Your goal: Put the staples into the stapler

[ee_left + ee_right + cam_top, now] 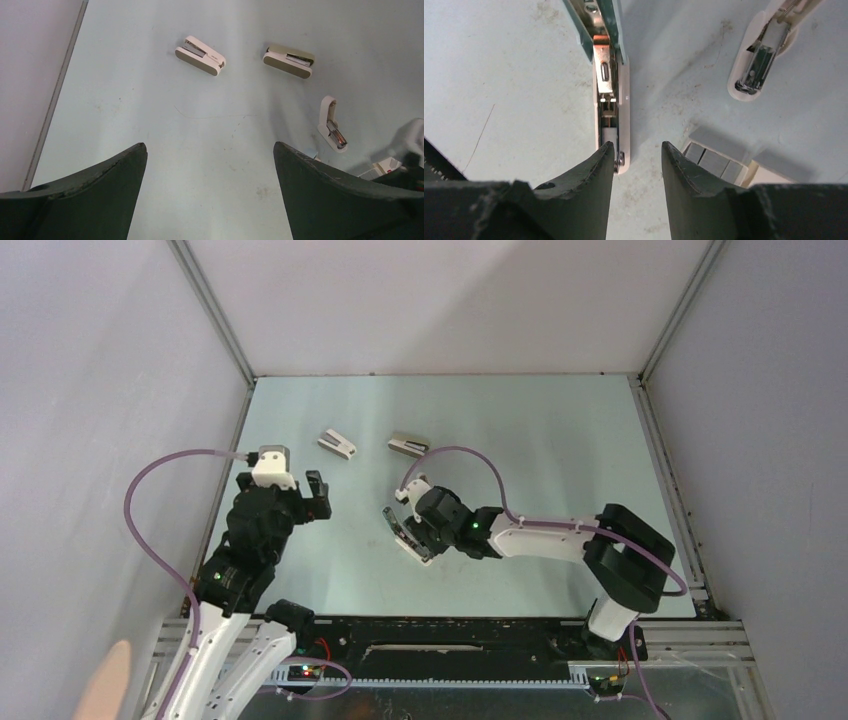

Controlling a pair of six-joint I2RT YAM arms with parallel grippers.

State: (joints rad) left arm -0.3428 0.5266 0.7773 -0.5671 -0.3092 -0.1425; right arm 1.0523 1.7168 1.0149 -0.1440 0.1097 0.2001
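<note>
Right wrist view: the right pincer (pixel 636 150) is narrowed, with nothing between its tips, and is nearest the work. The staples (pixel 719 160) sit just beside it at four o'clock. The stapler (pixel 610 100), opened, lies lengthwise from eleven toward twelve o'clock. The left pincer (pixel 210 150), wide, hangs well apart.

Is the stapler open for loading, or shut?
Open. In the right wrist view the stapler lies on the table with its cover swung back and its metal staple channel exposed.
</note>
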